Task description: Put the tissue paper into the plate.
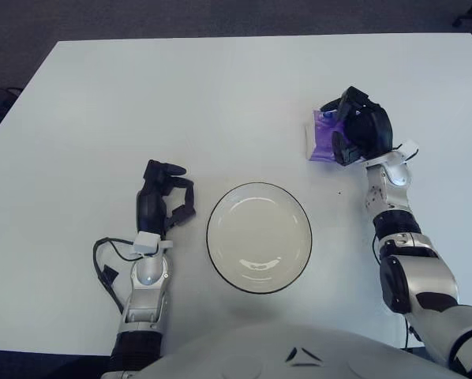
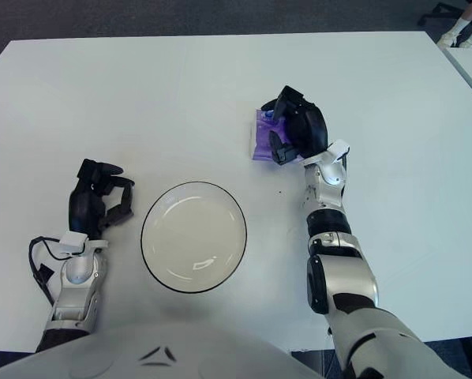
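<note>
Done: your right robot hand (image 1: 356, 136) has reached the tissue pack (image 1: 321, 136).
Left: grip it and carry it to the empty plate (image 1: 259, 237) (left robot hand (image 1: 165, 201) idles curled, left of the plate).

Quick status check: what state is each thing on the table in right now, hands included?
Purple tissue paper packet: on the table, right of and beyond the plate, under the right hand.
White round plate with dark rim: upright, nothing in it.
Right hand: fingers curled above the packet.
Left hand: left of the plate, fingers curled, holding nothing.
White table: carries everything.
</note>
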